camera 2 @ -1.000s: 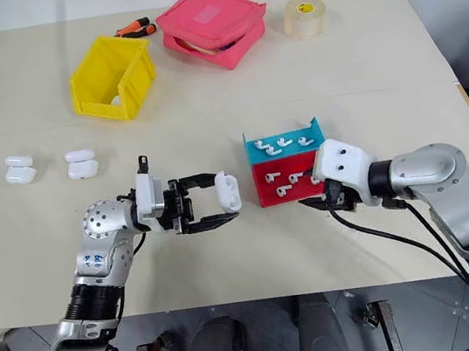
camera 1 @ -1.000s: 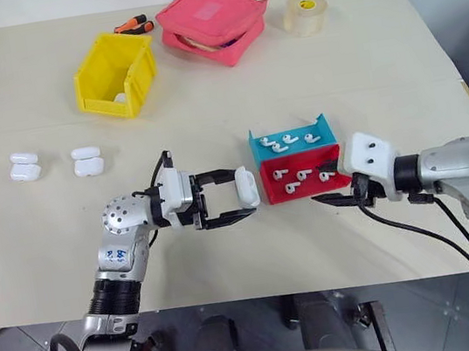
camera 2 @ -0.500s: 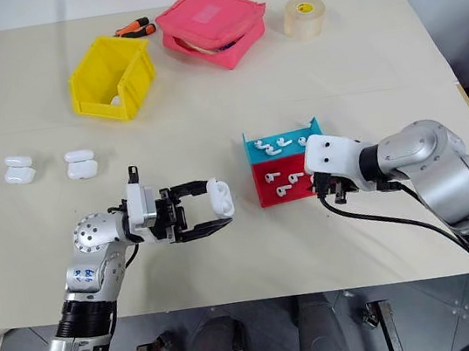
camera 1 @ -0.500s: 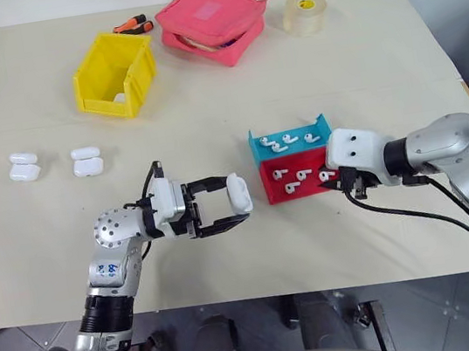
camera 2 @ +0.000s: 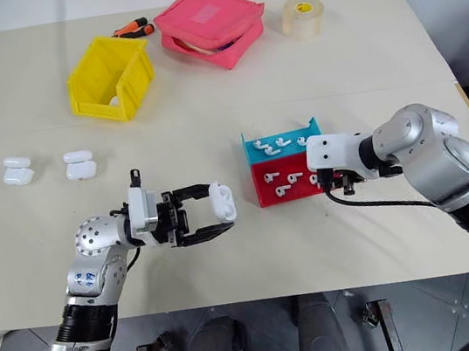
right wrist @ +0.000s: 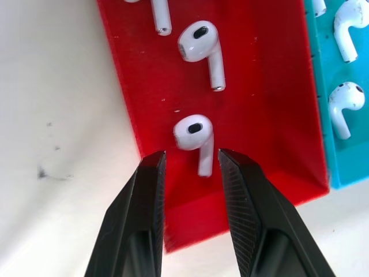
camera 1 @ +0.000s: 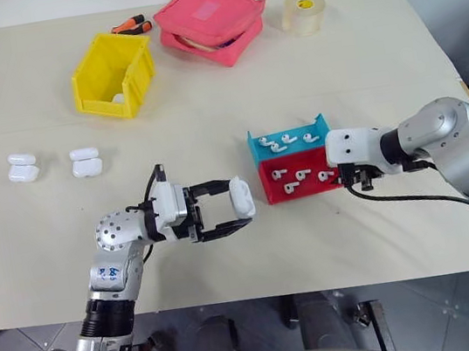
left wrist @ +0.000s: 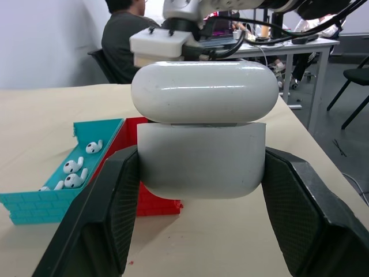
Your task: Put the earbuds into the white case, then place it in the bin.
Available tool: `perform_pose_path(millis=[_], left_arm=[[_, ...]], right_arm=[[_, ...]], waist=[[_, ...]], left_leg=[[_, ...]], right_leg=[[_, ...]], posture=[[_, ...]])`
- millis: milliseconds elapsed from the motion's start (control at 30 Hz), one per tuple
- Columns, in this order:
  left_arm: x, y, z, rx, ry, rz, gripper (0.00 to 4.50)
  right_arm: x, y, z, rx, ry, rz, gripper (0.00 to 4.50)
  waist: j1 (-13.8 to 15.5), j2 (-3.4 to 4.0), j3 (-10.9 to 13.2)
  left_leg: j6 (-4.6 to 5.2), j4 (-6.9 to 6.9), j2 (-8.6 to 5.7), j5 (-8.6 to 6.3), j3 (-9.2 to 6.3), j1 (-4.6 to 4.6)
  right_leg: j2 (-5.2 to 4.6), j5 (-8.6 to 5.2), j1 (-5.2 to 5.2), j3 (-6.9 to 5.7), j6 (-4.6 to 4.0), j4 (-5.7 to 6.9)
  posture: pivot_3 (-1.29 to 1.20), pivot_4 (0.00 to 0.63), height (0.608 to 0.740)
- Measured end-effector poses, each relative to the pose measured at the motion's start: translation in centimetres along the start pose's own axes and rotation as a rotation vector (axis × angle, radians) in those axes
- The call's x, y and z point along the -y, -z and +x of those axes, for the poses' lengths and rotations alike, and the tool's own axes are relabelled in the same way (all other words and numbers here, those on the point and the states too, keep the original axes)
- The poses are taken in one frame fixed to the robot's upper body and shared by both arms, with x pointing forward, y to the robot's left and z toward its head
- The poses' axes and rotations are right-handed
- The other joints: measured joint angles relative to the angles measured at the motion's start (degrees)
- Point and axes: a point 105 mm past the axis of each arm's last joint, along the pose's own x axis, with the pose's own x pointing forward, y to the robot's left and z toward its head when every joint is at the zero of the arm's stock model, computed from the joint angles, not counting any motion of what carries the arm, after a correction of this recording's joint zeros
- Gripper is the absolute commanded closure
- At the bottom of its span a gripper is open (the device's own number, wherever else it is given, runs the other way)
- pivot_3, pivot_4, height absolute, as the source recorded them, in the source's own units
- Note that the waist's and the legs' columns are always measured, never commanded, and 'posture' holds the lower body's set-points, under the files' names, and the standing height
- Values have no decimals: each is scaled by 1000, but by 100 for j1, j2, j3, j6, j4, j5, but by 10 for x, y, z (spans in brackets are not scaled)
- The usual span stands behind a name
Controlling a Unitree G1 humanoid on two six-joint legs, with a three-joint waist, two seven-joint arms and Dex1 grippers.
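Note:
My left gripper (camera 1: 242,211) is shut on a white case (camera 1: 240,197), holding it upright above the table, left of the red tray (camera 1: 296,194); up close the case (left wrist: 202,135) sits between both fingers with its lid up. Several earbuds (camera 1: 292,177) lie in the red tray and more in the blue tray (camera 1: 252,141) behind it. My right gripper (right wrist: 190,157) points down over the red tray's right end, open, its fingers on either side of one earbud (right wrist: 193,130) without clamping it. The yellow bin (camera 1: 105,104) stands at the back left, a white case (camera 1: 119,96) inside.
Two more white cases (camera 1: 23,166) (camera 1: 86,161) lie on the table's left side. At the back are a pink pouch (camera 1: 212,22), a tape roll (camera 1: 305,13) and orange-handled screwdrivers (camera 1: 132,25). A person (left wrist: 130,32) sits beyond the table.
My right gripper has swung from in front of the red tray's right corner to over that end and tipped downward. The left gripper has kept the case almost where it was.

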Motion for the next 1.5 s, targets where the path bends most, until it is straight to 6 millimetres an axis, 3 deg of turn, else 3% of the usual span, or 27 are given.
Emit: perform_pose_path(millis=[833,967,1200,1300,1367,1500], left_arm=[[0,-1,-1,-9,-43,-4,1723],[0,-1,-2,-10,-46,-3,1723],[0,-1,-2,-11,-48,-3,1723],[-1,-1,-1,-9,-48,-4,1723],[-3,-1,2,-2,-41,-4,1723],[-9,1,8,17,-24,-20,1723]], right_arm=[[3,-7,11,23,-25,-45,3017],[2,-8,12,28,-32,-46,3933],[2,-9,12,39,-30,-36,4013],[0,-12,11,123,-31,52,4013],[-1,-27,4,289,-26,133,4013],[2,-59,-28,624,27,190,4013]], waist=[[-7,0,0],[-7,0,0],[-4,0,0],[2,0,0],[1,0,0],[19,1,0]], left_leg=[[-1,0,1,0,0,1],[-1,0,1,0,0,2],[-2,0,1,0,0,2],[-1,0,1,0,0,0],[-2,1,1,0,-1,-1],[-2,1,0,0,-2,-1]], right_leg=[[0,0,1,-1,1,-1],[0,1,1,0,1,-1],[0,1,2,-1,1,-1],[-1,1,1,-2,2,-1],[-1,2,1,-2,4,-1],[0,4,2,-3,6,-2]], posture=[[0,150,740],[0,150,740],[0,150,740],[0,150,740],[0,150,740],[0,150,740]])
